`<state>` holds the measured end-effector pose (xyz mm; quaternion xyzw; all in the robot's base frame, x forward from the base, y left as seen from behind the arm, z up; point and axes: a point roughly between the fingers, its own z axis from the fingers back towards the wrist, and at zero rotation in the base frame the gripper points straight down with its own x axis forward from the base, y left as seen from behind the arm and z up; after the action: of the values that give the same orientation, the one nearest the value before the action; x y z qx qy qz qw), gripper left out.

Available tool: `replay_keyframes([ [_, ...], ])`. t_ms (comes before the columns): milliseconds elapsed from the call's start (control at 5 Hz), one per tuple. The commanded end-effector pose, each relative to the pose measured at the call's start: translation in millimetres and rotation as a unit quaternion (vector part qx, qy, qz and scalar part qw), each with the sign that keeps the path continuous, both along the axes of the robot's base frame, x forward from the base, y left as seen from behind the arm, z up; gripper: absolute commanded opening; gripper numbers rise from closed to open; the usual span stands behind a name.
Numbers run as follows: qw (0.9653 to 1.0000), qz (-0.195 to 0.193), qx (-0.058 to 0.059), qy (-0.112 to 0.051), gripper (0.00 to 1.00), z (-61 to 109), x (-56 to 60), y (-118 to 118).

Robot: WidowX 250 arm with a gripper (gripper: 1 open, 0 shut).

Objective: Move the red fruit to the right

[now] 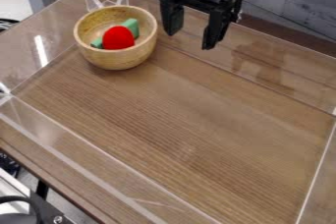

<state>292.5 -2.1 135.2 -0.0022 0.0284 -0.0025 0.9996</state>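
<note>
A wooden table (184, 120) fills the view, fenced by low clear plastic walls (321, 169). At about twelve o'clock hangs the black gripper (192, 27), its jaws spread wide with nothing between them. At ten o'clock sits a wooden bowl (116, 53); the red fruit (118, 37) lies inside it, touching a green block (132, 24). No writing or label can be read anywhere.
</note>
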Motion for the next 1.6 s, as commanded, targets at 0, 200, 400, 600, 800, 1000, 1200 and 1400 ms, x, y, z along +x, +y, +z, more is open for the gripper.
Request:
replay_keyframes([
  [0,0.9993,0.038,-0.002,-0.006,1.0,13.9,1.2,17.0],
  [200,0.9992,0.035,-0.002,-0.019,1.0,18.9,-4.1,42.4],
  [400,0.9984,0.046,-0.002,-0.032,1.0,15.2,-12.3,81.0],
  [600,0.9977,0.056,0.001,-0.038,1.0,7.0,-15.1,113.3],
  [800,0.9966,0.074,-0.008,-0.037,1.0,-14.2,-11.9,126.4],
  [1000,0.9951,0.088,-0.016,-0.042,1.0,-33.1,-6.1,133.0],
  [1200,0.9965,0.054,-0.02,-0.059,1.0,-36.7,6.7,134.3],
  [1400,0.9965,0.023,-0.02,-0.078,1.0,-38.3,19.0,135.3],
])
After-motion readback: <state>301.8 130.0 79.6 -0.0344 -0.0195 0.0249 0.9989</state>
